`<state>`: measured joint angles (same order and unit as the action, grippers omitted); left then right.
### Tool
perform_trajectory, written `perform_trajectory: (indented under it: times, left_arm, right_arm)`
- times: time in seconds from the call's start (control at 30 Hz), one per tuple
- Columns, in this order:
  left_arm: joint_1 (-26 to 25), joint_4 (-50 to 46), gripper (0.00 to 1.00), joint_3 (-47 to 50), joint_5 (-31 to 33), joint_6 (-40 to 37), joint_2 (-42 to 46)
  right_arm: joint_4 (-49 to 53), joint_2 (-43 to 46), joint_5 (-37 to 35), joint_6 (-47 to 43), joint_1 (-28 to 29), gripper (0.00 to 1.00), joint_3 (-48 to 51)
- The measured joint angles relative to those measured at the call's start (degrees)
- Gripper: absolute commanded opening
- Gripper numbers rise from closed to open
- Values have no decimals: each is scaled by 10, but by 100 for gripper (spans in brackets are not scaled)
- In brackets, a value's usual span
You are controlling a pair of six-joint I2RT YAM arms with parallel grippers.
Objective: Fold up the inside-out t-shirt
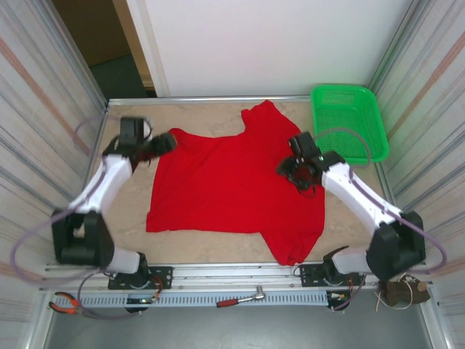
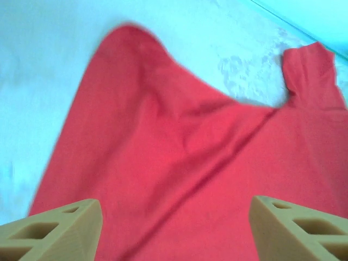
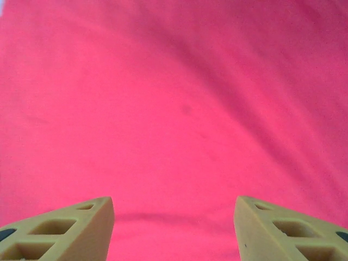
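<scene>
The inside-out t-shirt (image 1: 232,185) lies spread flat on the table, bright red, with one sleeve pointing to the back (image 1: 265,116) and another at the near right (image 1: 294,247). My left gripper (image 1: 166,142) hovers at the shirt's far left corner. In the left wrist view the gripper (image 2: 175,228) is open, with the t-shirt (image 2: 179,147) beneath the gap and diagonal creases running across it. My right gripper (image 1: 289,169) sits over the shirt's right side. The right wrist view has that gripper (image 3: 174,228) open just above smooth red t-shirt cloth (image 3: 179,109), holding nothing.
A green mesh basket (image 1: 349,120) stands at the back right corner, close to the right arm. Bare marbled table (image 1: 127,211) shows left of the shirt. Pliers (image 1: 64,303) and a ratchet wrench (image 1: 243,298) lie on the rail at the near edge.
</scene>
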<state>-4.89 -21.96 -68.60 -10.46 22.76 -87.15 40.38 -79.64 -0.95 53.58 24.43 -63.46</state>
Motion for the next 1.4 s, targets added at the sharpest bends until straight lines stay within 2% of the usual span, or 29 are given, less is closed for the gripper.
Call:
perform_trajectory:
  times: [0.13, 0.23, 0.33, 0.5, 0.8, 1.0, 1.17, 1.27, 1.33, 1.4]
  left_arm:
    - [-10, -44, 68, -206, 45, -106, -188]
    - [-22, -89, 68, -327, 90, -175, -298]
    - [-31, -129, 68, -426, 130, -228, -385]
    - [-43, -172, 69, -539, 177, -296, -481]
    - [-65, -198, 69, -596, 221, -389, -539]
    - [-69, -203, 70, -600, 221, -407, -554]
    - [-64, -214, 66, -611, 221, -408, -575]
    - [-59, -220, 48, -618, 212, -401, -585]
    - [-55, -225, 29, -619, 204, -397, -585]
    - [-49, -231, 4, -621, 196, -393, -585]
  right_arm:
    - [-19, -118, 24, -53, -18, 57, -89]
    - [-25, -205, 38, -77, -28, 56, -141]
    - [-28, -272, 45, -92, -37, 56, -184]
    - [-29, -333, 54, -103, -54, 55, -221]
    - [-28, -360, 55, -108, -71, 55, -223]
    - [-28, -370, 53, -107, -71, 54, -223]
    - [-26, -375, 52, -106, -71, 54, -223]
    - [-26, -375, 49, -104, -71, 54, -222]
    - [-26, -375, 45, -103, -71, 54, -220]
    - [-21, -375, 39, -101, -71, 54, -218]
